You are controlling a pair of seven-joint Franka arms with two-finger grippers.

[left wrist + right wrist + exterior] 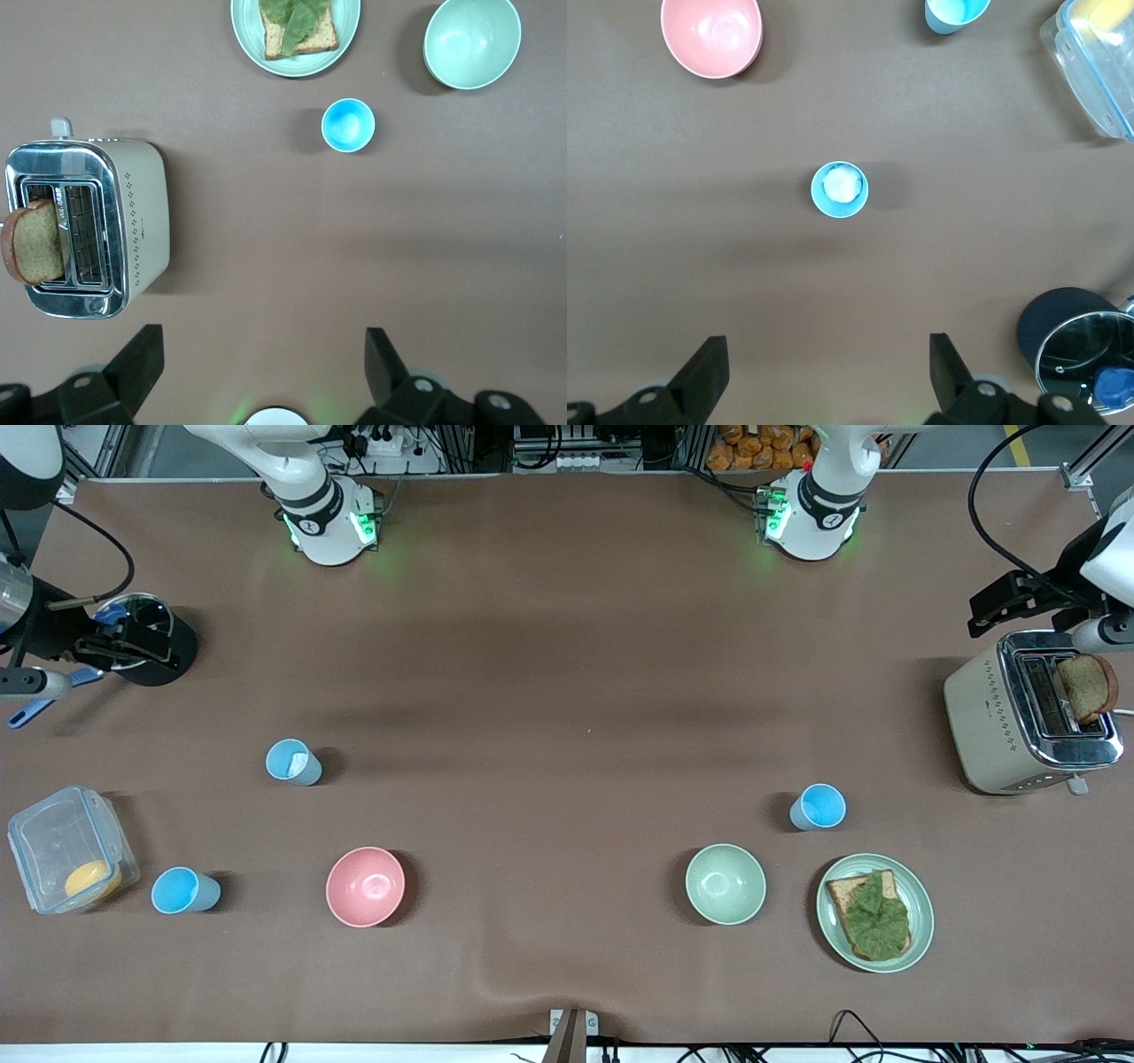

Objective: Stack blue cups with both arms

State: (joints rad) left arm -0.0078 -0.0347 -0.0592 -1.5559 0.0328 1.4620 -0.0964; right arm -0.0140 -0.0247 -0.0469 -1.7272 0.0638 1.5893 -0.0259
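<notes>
Brown table [567, 646]; three blue cups [293, 762] [818, 807] [183, 891]; two bowls [365, 886] [726, 883]

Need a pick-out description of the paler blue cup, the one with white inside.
Start at the pink bowl toward the right arm's end of the table. The paler blue cup stands alone, farther from the front camera than that bowl. Unlike the other two blue cups, it shows a white patch inside.

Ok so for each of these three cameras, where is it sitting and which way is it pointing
Front view: high across the table, facing both arm bases; left gripper hangs beside the toaster, right gripper beside the black pot.
Left wrist view: looks straight down past its open fingers at the blue cup near the sandwich plate.
Right wrist view: looks straight down past open fingers at the white-patched cup.
Shared: the wrist views share nothing; each shows things the front view also shows.
</notes>
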